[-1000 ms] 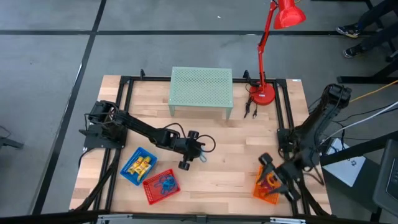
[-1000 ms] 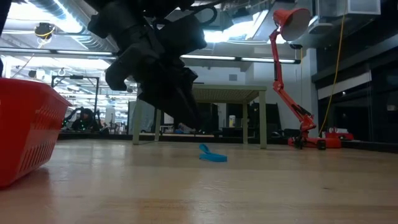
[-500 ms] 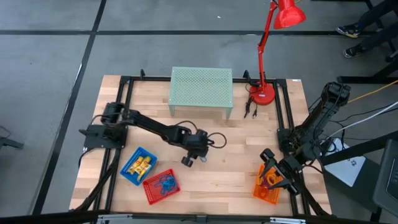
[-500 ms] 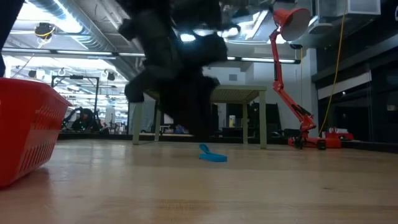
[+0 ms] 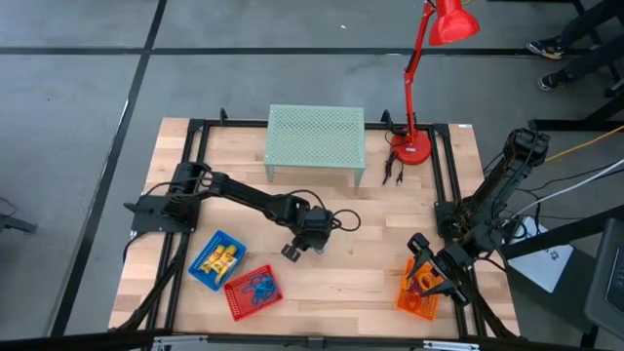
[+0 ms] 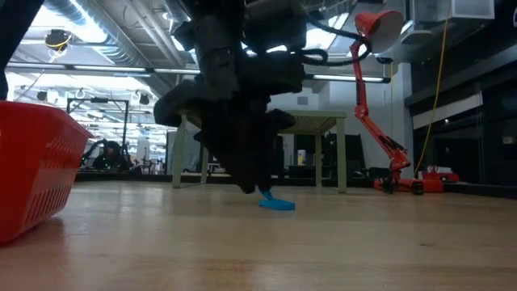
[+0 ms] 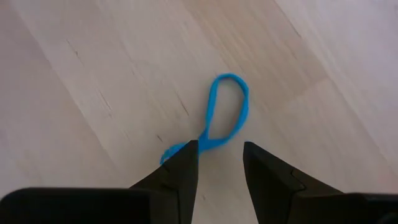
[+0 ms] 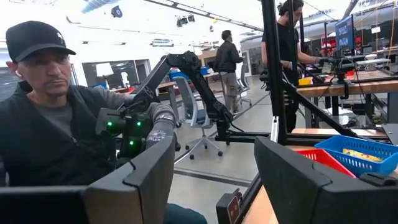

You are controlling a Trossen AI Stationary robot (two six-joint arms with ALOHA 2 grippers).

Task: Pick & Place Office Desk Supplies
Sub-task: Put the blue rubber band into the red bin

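red basket (image 6: 36, 166) stands left of blue loop (image 6: 276, 203).

Wooden table (image 5: 370, 263): baskets (image 5: 216, 259), lamp (image 5: 413, 146), blue loop (image 7: 225, 112).

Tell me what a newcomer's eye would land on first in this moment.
Probably the left gripper, open and poised right over a blue loop lying on the bare wood mid-table. Next, the tall red lamp at the far right edge, then the right gripper, open and waiting above the orange basket at the table's near right.
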